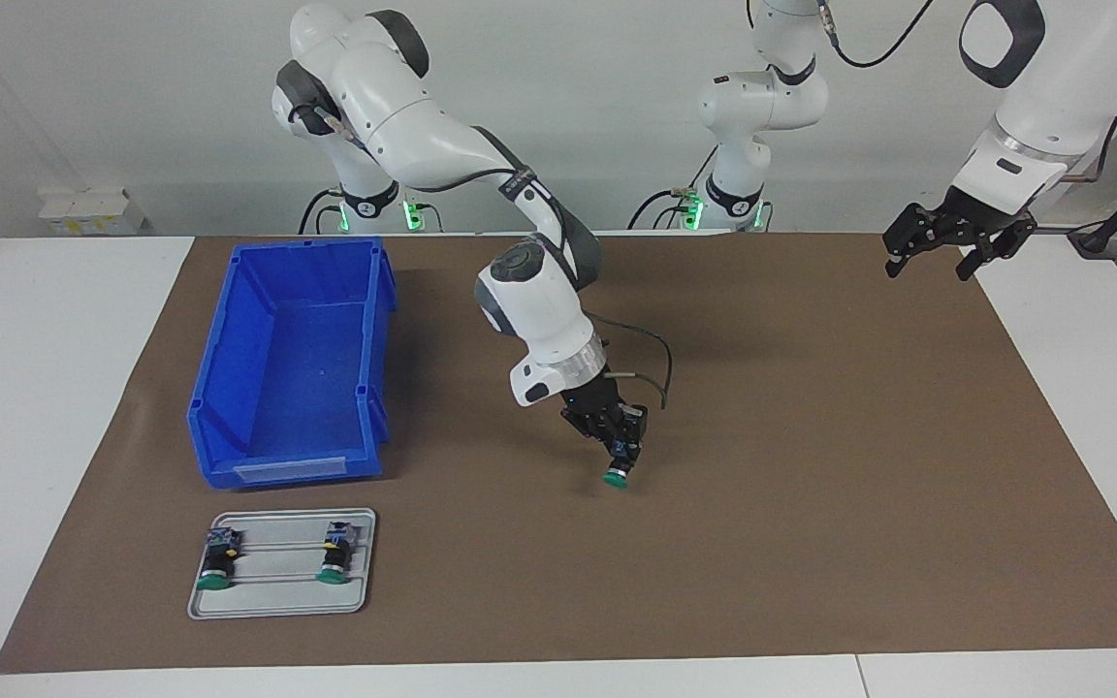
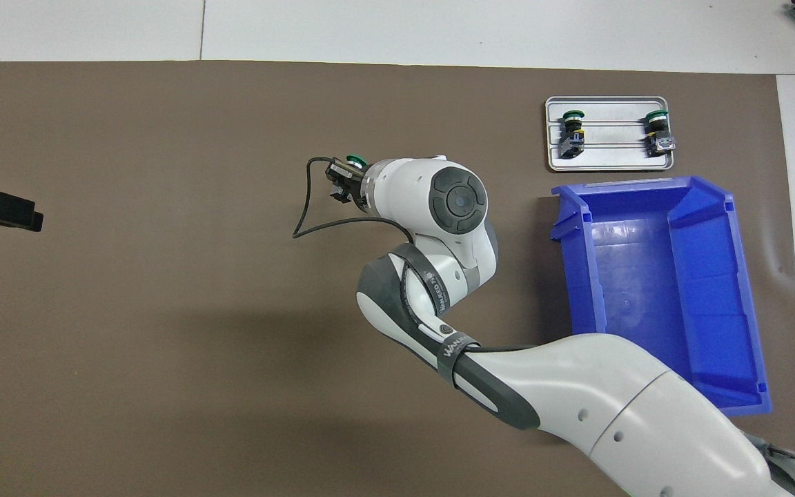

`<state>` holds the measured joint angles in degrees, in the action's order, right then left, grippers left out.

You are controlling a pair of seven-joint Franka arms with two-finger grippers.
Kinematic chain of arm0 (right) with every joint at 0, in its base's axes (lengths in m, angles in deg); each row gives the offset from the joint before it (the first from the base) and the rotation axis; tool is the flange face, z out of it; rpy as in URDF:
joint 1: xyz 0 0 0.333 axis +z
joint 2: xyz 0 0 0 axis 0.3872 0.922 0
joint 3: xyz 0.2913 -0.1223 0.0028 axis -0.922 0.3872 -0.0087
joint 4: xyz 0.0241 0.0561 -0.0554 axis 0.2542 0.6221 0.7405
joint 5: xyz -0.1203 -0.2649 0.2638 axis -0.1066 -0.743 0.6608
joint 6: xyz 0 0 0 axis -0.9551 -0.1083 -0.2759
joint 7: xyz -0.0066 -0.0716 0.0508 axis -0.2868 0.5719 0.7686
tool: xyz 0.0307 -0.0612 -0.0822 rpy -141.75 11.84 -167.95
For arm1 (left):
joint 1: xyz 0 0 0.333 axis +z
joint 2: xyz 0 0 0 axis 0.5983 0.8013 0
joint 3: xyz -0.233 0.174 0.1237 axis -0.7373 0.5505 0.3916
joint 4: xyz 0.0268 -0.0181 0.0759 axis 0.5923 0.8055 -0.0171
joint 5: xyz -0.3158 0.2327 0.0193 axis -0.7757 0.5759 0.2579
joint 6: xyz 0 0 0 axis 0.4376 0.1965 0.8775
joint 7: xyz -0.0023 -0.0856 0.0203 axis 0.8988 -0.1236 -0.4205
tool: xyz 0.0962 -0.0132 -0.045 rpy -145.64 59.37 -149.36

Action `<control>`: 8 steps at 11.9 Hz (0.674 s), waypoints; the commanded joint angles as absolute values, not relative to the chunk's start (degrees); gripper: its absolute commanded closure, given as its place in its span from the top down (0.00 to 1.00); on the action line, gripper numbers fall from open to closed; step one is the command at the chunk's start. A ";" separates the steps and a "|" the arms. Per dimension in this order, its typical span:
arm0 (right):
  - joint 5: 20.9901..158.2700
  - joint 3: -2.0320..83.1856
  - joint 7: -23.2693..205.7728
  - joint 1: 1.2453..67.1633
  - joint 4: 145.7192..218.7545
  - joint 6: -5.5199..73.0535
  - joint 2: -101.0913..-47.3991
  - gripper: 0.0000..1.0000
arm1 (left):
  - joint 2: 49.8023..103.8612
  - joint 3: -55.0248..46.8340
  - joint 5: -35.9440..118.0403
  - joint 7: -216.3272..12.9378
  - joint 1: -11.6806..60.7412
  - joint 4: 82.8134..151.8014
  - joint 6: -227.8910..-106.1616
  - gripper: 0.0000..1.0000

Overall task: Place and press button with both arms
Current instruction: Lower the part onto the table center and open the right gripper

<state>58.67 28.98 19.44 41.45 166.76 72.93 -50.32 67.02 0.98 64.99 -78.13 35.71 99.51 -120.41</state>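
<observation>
A white wall (image 1: 568, 116) stands by the white table (image 1: 45, 407) with its brown mat (image 1: 811, 485). The right gripper (image 1: 622, 456) pinches the button (image 1: 616, 477), green cap sideways, over the mat's middle. The left gripper (image 1: 946, 247) waits, fingers spread wide.

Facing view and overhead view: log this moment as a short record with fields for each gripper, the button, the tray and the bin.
right gripper: shut on the button, over the middle of the brown mat
button: held with its green cap pointing sideways, just above the mat
left gripper: open, empty, waiting above the mat's edge at the left arm's end
tray: grey, holds two more green-capped switches lying apart
bin: blue, empty, beside the tray, nearer to the robots
</observation>
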 commanded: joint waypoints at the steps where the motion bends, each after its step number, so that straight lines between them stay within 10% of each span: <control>1: 58.69 28.79 14.79 42.90 168.22 76.48 -50.30 0.00 | 65.37 0.60 66.01 -78.78 35.96 101.36 -121.10 1.00; 8: 57.03 34.75 0.57 46.94 168.75 75.78 -50.74 0.00 | 65.54 0.60 66.01 -77.46 36.04 101.27 -122.24 1.00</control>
<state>58.42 31.19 5.09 45.26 167.93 75.07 -50.06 67.01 0.96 64.99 -77.99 35.71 99.50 -120.82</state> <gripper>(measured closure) 0.670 0.000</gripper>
